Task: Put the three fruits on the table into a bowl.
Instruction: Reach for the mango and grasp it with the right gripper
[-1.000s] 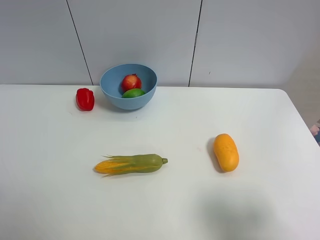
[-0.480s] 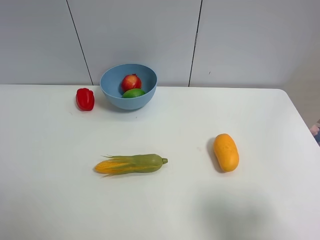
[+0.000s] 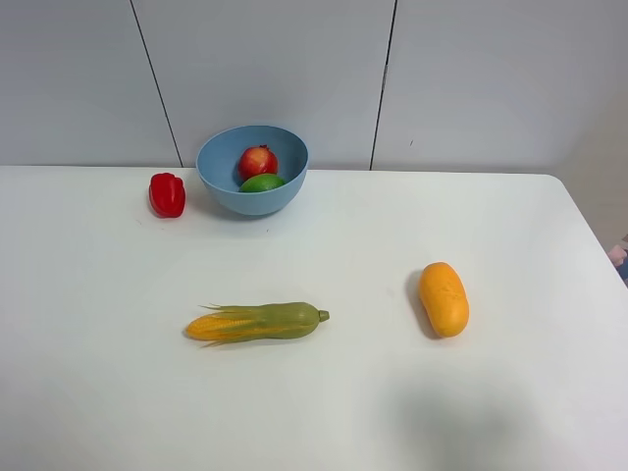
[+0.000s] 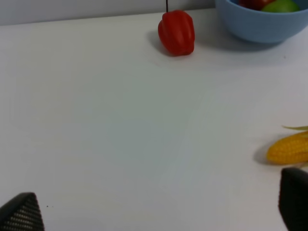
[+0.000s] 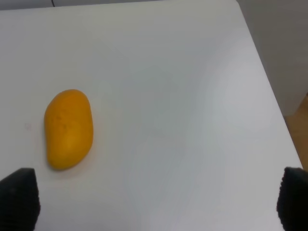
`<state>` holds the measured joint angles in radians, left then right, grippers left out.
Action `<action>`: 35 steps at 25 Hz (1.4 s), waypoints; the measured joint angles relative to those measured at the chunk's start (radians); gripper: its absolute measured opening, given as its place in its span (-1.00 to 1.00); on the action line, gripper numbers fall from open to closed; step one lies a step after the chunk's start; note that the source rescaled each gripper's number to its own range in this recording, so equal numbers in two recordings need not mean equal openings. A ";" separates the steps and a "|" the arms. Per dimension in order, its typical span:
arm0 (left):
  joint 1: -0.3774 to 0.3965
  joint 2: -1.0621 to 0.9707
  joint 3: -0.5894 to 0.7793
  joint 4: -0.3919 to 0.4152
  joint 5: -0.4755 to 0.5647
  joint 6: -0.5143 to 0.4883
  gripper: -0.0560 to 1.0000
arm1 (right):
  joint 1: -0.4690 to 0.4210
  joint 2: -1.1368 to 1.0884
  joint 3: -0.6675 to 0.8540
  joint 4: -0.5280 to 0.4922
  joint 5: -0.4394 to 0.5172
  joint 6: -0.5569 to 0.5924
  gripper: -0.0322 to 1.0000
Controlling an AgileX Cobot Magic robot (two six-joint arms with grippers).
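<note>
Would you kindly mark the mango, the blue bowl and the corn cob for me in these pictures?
mango (image 3: 444, 298), exterior high view, middle of its orange skin.
blue bowl (image 3: 252, 203), exterior high view, front outer wall below the rim.
corn cob (image 3: 259, 322), exterior high view, middle of its length.

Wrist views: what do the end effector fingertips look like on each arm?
The left end effector shows only black fingertips, one with a fine woven texture. The right end effector shows plain black, rounded fingertips. No cables or markings are visible.
</note>
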<state>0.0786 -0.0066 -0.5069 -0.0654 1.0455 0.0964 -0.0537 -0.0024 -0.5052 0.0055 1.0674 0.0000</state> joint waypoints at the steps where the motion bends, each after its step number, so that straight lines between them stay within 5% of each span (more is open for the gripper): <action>1: 0.000 0.000 0.000 0.000 0.000 0.000 0.98 | 0.000 0.000 0.000 0.000 0.000 0.000 1.00; 24: 0.000 0.000 0.000 0.001 0.000 0.000 0.99 | 0.000 0.073 0.000 0.001 -0.001 0.020 1.00; 35: 0.000 0.000 0.000 0.002 0.000 0.000 0.99 | 0.000 0.601 -0.264 0.112 -0.086 0.105 1.00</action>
<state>0.0786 -0.0066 -0.5069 -0.0633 1.0455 0.0964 -0.0537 0.5983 -0.7689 0.1177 0.9809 0.1049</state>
